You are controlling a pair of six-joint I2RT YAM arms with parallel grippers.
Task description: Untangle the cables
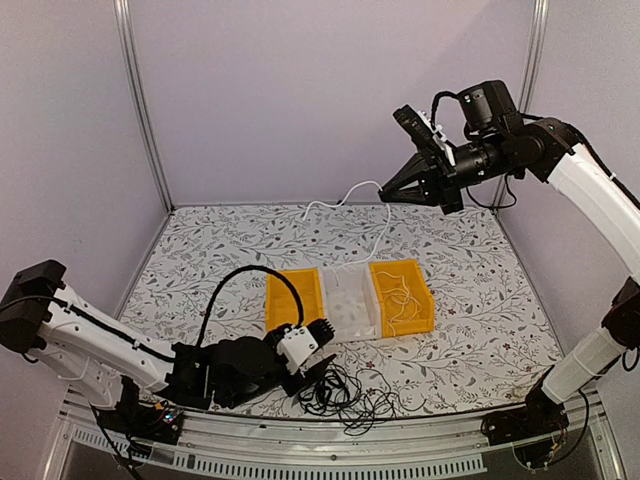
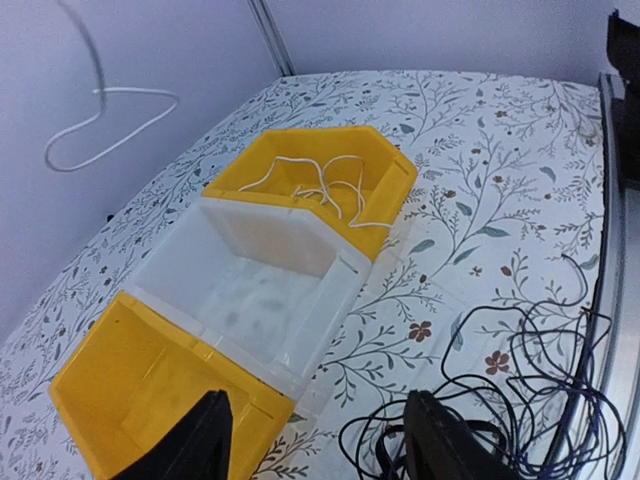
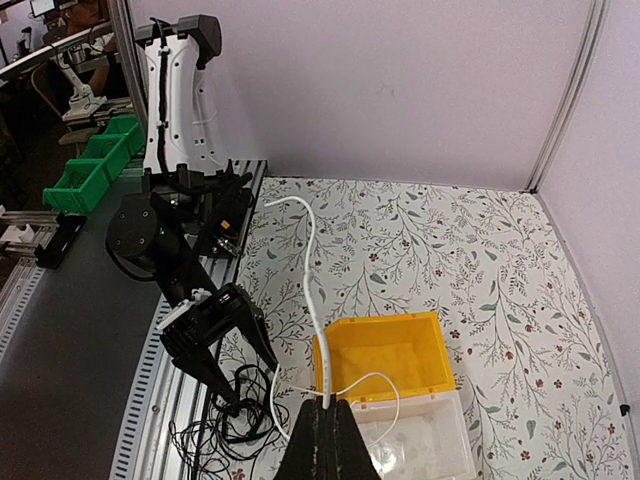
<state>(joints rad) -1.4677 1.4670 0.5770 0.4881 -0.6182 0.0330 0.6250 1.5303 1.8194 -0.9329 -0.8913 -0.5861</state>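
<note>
While the right claw (image 1: 385, 191) pinches the white cable (image 3: 312, 260) up high, the left claw (image 2: 320, 445) gapes wide, holding nothing, above the black cables (image 1: 345, 390) on the table (image 1: 480, 290).

A robotics lab: a cell of plain panels (image 1: 330, 90) on aluminium posts (image 1: 140, 100); beyond it, at ten o'clock in the right wrist view, a row of green bins (image 3: 95, 160).
</note>
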